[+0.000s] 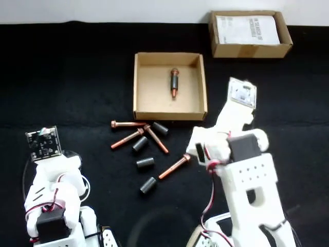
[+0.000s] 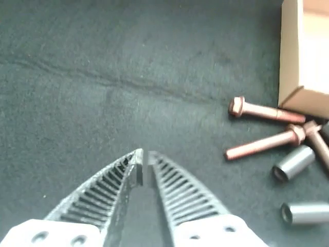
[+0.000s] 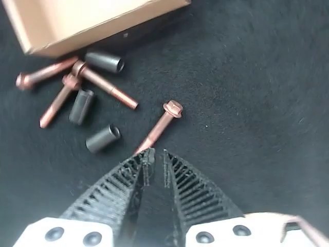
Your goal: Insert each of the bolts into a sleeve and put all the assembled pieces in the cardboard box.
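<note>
Bolts (image 1: 128, 124): four are lying among four sleeves (image 1: 145, 163) on the table (image 1: 61, 77), just before the cardboard box (image 1: 136, 85);
Cardboard box: is holding one assembled piece (image 1: 175, 83);
Left gripper (image 2: 144, 167): is hovering clenched, empty, near the bolts;
Right gripper (image 3: 156, 157): is hovering clenched, empty, beside a lone bolt (image 3: 159, 126)

Jaws over dark bench, bolts and sleeves off to one side

The jaws are drawn together, with a thin slit between their ribbed tips and nothing held, above bare bench (image 2: 103, 77), whose dark cloth shows a faint crease. Apart from the jaws, a corner of the box (image 2: 290, 56) stands on the bench. One bolt (image 2: 259, 109) lies with its shank end against that corner and its head pointing away. A second bolt (image 2: 262, 144) lies just beside it, its head touching a third bolt (image 2: 320, 143) that is cut off at the edge. Close by lie two sleeves: one (image 2: 293, 163) near the second bolt's head, the other (image 2: 306, 212) a little apart, both with open ends showing.
</note>
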Robot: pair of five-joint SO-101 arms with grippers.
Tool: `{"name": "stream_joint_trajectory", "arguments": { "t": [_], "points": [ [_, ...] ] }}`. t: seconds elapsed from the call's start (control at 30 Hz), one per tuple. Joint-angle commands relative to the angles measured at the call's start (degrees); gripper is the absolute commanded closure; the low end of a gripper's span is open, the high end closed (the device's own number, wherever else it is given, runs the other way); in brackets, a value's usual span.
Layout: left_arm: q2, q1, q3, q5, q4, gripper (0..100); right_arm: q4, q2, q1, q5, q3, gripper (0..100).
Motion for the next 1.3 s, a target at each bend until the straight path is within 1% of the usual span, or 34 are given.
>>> {"name": "stream_joint_trajectory", "arguments": {
  "t": [0.0,0.07,0.17,0.27,0.37,0.43,0.57,0.67,0.77,0.83,0.97,1.03,1.17,1.27],
  "points": [
    [0.4,-2.2,-2.9,-2.2,1.8,83,-2.2,2.7,0.8,-4.4,0.9,97.7],
    [0.5,-3.6,-4.9,-3.7,3.1,82,-2.3,4.6,0.7,-4.4,1.8,97.7],
    [0.7,-4.1,-9.5,-4.3,4.9,82,-2.4,8.5,-0.3,-3.9,5.1,97.7],
    [5.3,-4.1,-16.4,-4.0,6.5,82,-2.5,13.9,-2.1,-1.1,7.5,97.7],
    [16.6,-4.2,-26.0,-0.1,9.5,82,-5.7,18.2,-2.4,-0.4,8.0,97.7],
    [26.0,-3.9,-33.9,2.8,13.2,82,-7.7,20.6,-3.1,-0.4,8.1,97.7],
    [42.9,-2.9,-48.9,6.4,21.9,82,-11.5,24.0,-7.4,-0.6,8.1,97.7],
    [48.9,-0.7,-56.0,8.8,25.5,82,-15.3,25.7,-11.4,-0.5,8.1,97.2],
    [48.4,1.7,-57.4,10.1,25.5,82,-18.5,27.3,-15.2,-0.6,8.1,97.1],
    [47.1,4.9,-56.8,10.6,25.5,82,-19.6,28.4,-17.5,-0.6,8.1,95.9],
    [45.0,10.2,-56.7,13.1,25.5,82,-20.1,30.7,-21.3,-0.8,8.1,84.4],
    [44.8,12.0,-56.7,13.4,25.5,82,-21.0,31.9,-22.5,-0.8,8.2,80.3],
    [44.9,13.8,-54.9,13.3,25.4,82,-22.4,34.1,-24.7,-1.2,8.0,80.0],
    [44.9,14.5,-50.3,13.3,24.4,82,-24.5,35.3,-26.4,-3.6,8.2,80.0]
  ]
}}
